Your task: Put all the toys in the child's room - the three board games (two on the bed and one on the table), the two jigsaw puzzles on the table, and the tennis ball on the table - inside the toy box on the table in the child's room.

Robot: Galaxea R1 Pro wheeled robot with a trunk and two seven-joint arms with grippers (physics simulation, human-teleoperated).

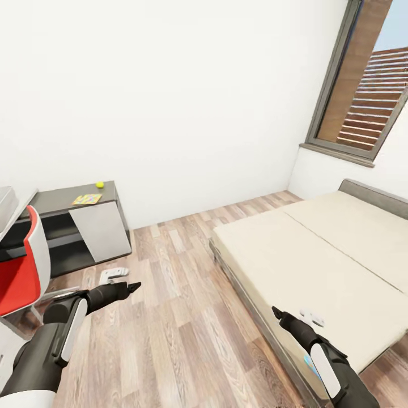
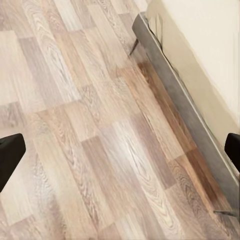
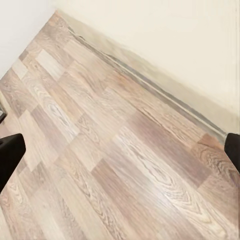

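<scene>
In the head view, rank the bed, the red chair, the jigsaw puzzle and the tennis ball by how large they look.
1. The bed, by far the largest.
2. The red chair, cut off by the picture's edge and nearer the camera, so its rank is less sure.
3. The jigsaw puzzle.
4. The tennis ball, the smallest.

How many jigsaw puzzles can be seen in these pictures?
1. A jigsaw puzzle lies flat on the dark grey low section of the table, near the tennis ball. A second one may be outside the head view.
</scene>
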